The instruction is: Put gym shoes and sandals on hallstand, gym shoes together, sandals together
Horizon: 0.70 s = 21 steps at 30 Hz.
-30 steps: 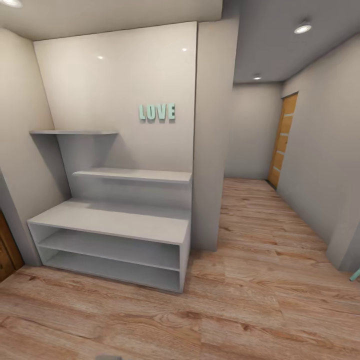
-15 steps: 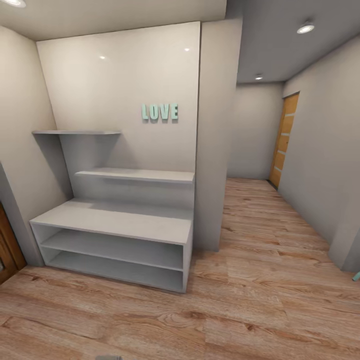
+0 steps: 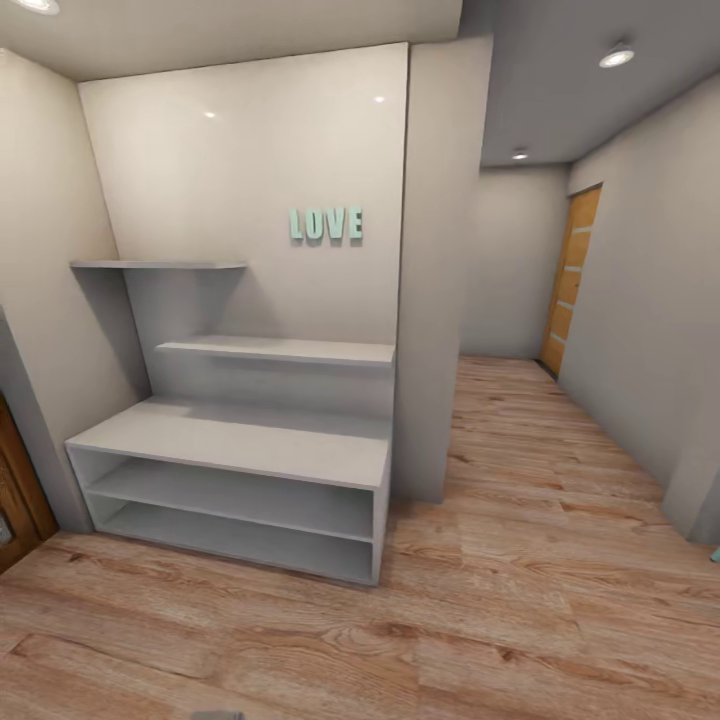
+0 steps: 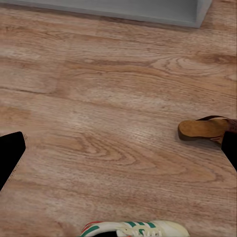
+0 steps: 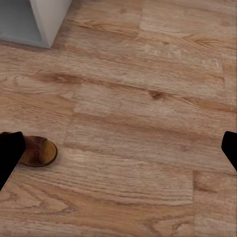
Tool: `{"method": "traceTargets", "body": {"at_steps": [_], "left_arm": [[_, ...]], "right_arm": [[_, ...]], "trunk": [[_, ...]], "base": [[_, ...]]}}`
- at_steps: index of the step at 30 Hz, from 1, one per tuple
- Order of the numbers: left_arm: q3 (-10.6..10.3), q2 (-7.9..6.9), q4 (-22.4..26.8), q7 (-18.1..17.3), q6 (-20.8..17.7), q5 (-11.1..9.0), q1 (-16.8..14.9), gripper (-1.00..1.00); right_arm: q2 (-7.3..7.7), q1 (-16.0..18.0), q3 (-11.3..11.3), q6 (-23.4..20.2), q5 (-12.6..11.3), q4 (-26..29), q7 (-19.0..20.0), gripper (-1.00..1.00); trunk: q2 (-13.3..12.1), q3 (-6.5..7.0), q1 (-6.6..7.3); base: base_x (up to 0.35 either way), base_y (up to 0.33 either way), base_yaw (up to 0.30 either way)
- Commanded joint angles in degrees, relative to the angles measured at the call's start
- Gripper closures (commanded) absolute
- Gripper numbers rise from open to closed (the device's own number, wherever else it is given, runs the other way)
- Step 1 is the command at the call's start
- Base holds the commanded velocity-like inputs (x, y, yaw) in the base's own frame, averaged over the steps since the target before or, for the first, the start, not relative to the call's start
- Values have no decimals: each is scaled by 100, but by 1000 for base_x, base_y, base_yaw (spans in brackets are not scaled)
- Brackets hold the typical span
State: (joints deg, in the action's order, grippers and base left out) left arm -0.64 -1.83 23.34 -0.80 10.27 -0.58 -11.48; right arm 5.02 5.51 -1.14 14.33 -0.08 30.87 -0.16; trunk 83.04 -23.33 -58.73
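Observation:
The hallstand (image 3: 235,445), a pale grey bench with two open shelves and a tall back panel, stands ahead on the left of the head view with nothing on it. In the left wrist view my left gripper (image 4: 118,153) is open above the corridor floor (image 4: 98,98). A brown sandal (image 4: 205,128) lies close to one fingertip (image 4: 231,148), and a cream gym shoe (image 4: 136,229) with green stripes shows at the frame's edge. My right gripper (image 5: 118,150) is open too, with a sandal (image 5: 39,150) beside one fingertip (image 5: 9,154). The hallstand's base corner (image 5: 37,19) is nearby.
Teal LOVE letters (image 3: 326,223) hang on the back panel, above two wall shelves (image 3: 275,349). A wall pillar (image 3: 440,300) flanks the hallstand. The corridor (image 3: 530,450) runs on to the right toward a wooden door (image 3: 570,280). A dark brown door (image 3: 15,490) is at the left edge.
The whole head view has shifted a little, so the hallstand sits slightly further right in the picture; the camera moved. Nothing in the scene has moved.

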Motion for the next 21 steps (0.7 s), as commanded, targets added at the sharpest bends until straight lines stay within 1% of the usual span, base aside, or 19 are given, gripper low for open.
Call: {"method": "traceTargets", "body": {"at_steps": [1, 4, 8, 21], "left_arm": [[-6, -2, -5, -8, 19, -6, -4, -100], [-6, -2, -5, -8, 19, -5, -4, -100], [-6, -2, -3, -8, 19, -8, -4, -100], [-6, -2, -5, -8, 19, -10, -4, -100]], "right_arm": [[-1, 3, -5, 17, -1, -4, -2, -100], [-1, 3, -7, 17, -1, -3, -2, -100], [-1, 3, -8, 17, -1, -2, -2, -100], [-1, 3, -9, 17, -1, -3, -2, -100]], "trunk": [[4, -6, 0], [4, -6, 0], [4, -6, 0], [4, -6, 0]], "base": [[0, 200, 0], [0, 174, 0], [0, 92, 0], [0, 21, 0]]}}
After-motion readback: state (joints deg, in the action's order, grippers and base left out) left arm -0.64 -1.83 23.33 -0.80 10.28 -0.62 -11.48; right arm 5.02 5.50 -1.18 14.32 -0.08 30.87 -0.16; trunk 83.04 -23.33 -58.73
